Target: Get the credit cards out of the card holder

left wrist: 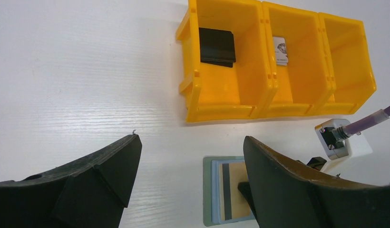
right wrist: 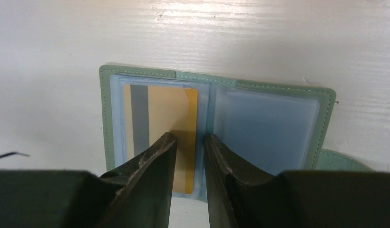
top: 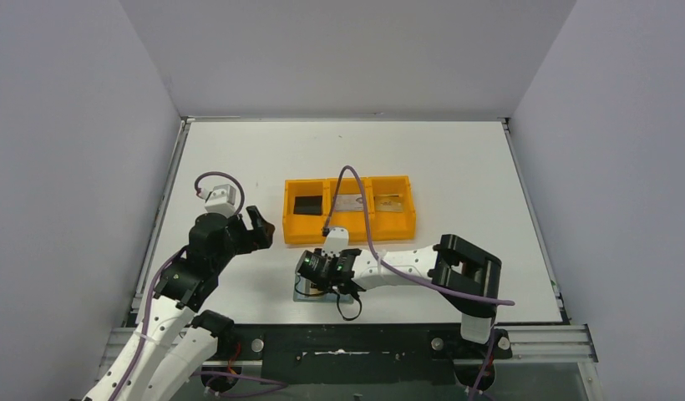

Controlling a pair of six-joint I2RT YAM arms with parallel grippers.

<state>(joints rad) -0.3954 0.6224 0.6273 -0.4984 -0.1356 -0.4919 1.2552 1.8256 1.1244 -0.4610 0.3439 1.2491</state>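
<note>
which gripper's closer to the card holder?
Right. The right gripper is directly over the open card holder, fingers at its tan card; the left gripper hangs apart, off to its left.

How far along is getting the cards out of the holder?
Done: black card, grey card, tan card lie in the orange tray. In hand: right gripper, jaws narrowly apart, over the gold card. Left: that card is not yet out of the open card holder.

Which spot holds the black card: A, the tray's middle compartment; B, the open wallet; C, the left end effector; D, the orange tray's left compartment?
D: the black card lies flat in the leftmost compartment of the orange tray, as the top and left wrist views both show.
</note>
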